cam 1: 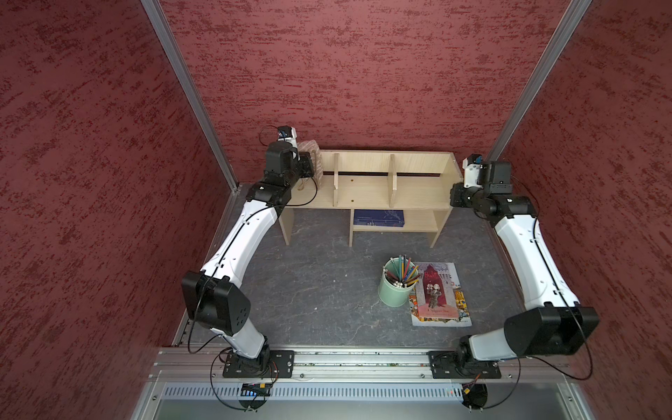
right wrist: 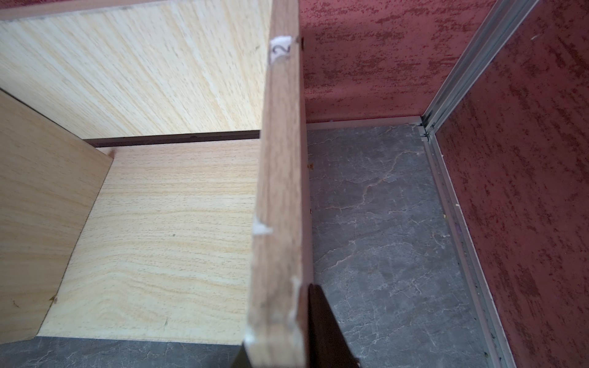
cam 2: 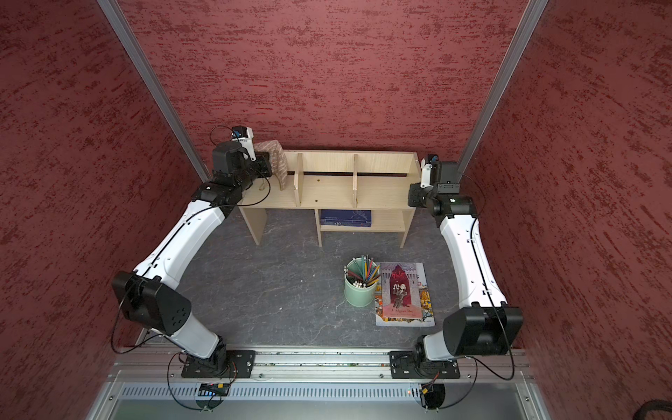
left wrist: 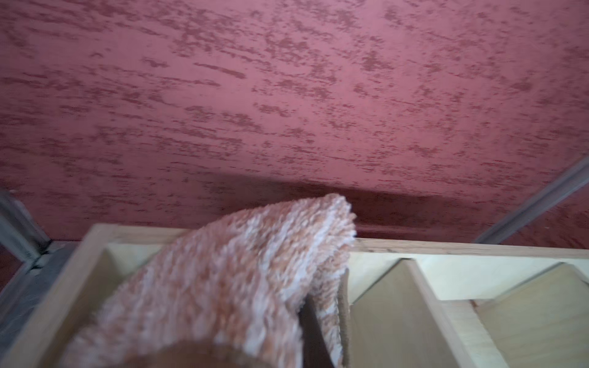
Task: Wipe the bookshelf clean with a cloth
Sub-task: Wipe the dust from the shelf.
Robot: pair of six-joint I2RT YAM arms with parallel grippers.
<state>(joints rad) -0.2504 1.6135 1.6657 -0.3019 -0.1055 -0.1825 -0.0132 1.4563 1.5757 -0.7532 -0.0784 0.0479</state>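
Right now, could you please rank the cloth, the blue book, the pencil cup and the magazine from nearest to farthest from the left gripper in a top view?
1. Cloth: held by the left gripper, at the bookshelf's left end.
2. Blue book: on the lower shelf.
3. Pencil cup: on the table, toward the right.
4. Magazine: flat beside the cup, farther right.

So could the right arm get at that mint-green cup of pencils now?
Probably, once freed: its right hand is clamped on an end panel of the light wood bookshelf, but only bare grey tabletop lies between it and the mint-green pencil cup.
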